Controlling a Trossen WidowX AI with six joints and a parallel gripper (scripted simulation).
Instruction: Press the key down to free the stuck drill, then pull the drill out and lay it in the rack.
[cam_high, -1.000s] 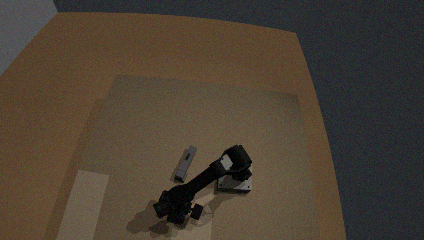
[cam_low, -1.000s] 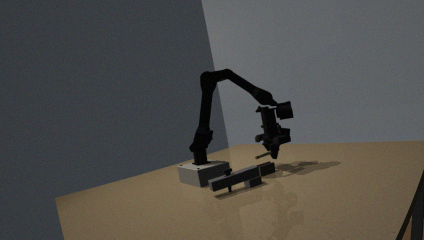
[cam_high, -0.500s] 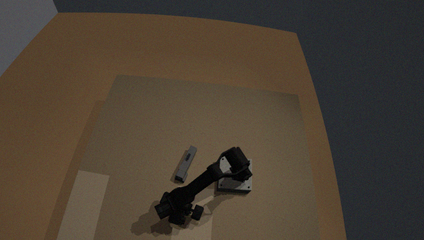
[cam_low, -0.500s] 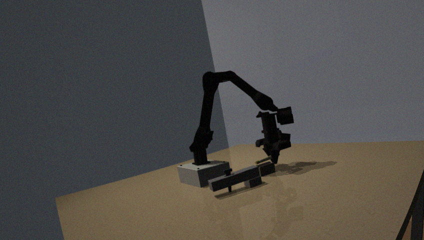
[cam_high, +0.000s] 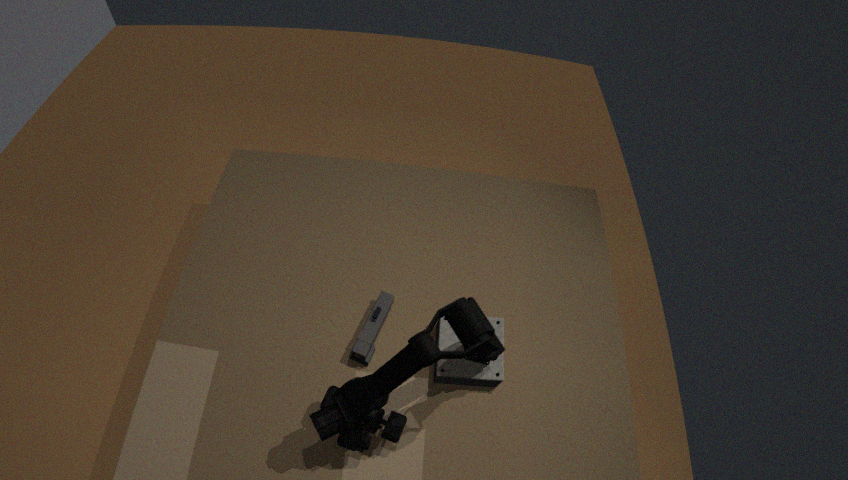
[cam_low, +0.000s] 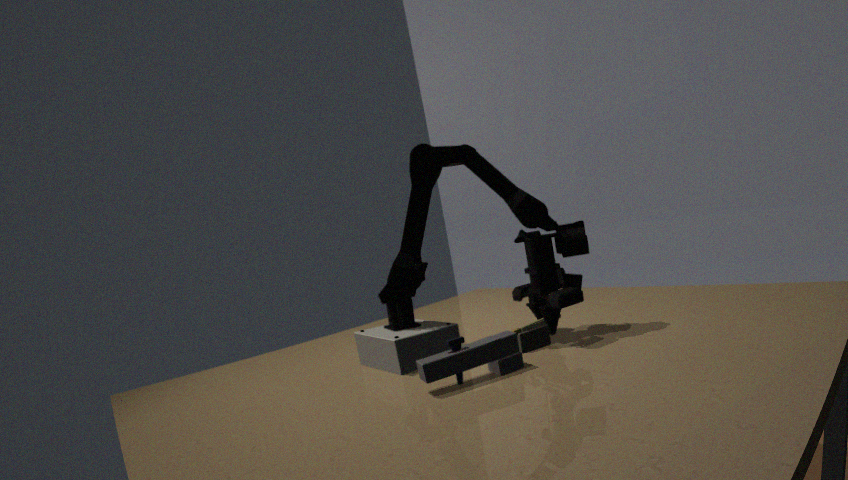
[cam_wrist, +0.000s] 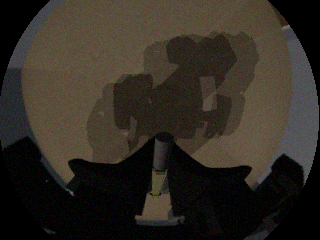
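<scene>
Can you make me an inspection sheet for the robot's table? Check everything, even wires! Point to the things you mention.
Surface: brown table (cam_high: 357, 107) (cam_low: 297, 416) (cam_wrist: 100, 55), with shadows and paler patches.
Key: black, upright through the grey bar (cam_high: 370, 328) (cam_low: 482, 353); the key (cam_high: 376, 314) (cam_low: 456, 343) sticks out above and below.
Drill: grey and yellow-green; the drill (cam_low: 526, 327) (cam_wrist: 161, 155) is out of the bar.
Rack: cannot tell which part it is.
Clutter: nothing seen.
End effector: end effector (cam_high: 363, 419) (cam_low: 553, 328) (cam_wrist: 160, 139) shut on the drill.
Cables: nothing seen.
Surroundings: grey walls; dark poles (cam_low: 834, 422) at one side.
</scene>
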